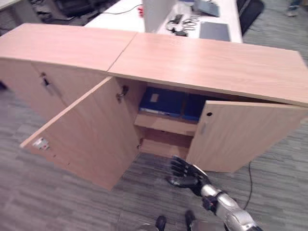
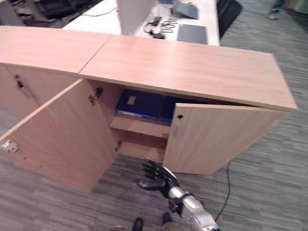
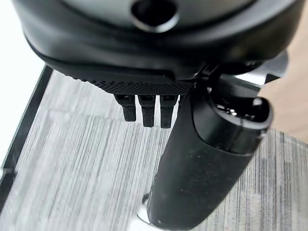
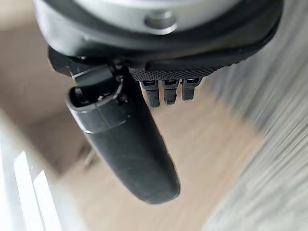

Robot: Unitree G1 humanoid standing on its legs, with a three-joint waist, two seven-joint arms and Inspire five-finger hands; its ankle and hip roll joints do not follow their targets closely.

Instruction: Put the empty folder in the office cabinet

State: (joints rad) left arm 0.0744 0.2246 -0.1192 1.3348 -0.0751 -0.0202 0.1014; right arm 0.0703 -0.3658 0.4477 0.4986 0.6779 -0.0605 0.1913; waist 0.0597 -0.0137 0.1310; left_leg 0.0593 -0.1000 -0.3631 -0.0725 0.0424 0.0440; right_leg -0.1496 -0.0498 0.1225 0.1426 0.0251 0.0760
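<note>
Blue folders (image 1: 161,101), two, lie inside one open cabinet (image 1: 202,62).

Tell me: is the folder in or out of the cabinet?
In: the blue folder lies on the cabinet shelf; right hand empty.

Floor: grey striped carpet (image 1: 57,192) in front of the furniture
Desk: white desk (image 2: 202,19) behind, carrying a dark flat pad (image 2: 191,33), tangled cables (image 2: 155,26) and a white upright panel (image 2: 132,13)
Neighbouring unit: closed wooden unit (image 1: 33,72) at left
</note>
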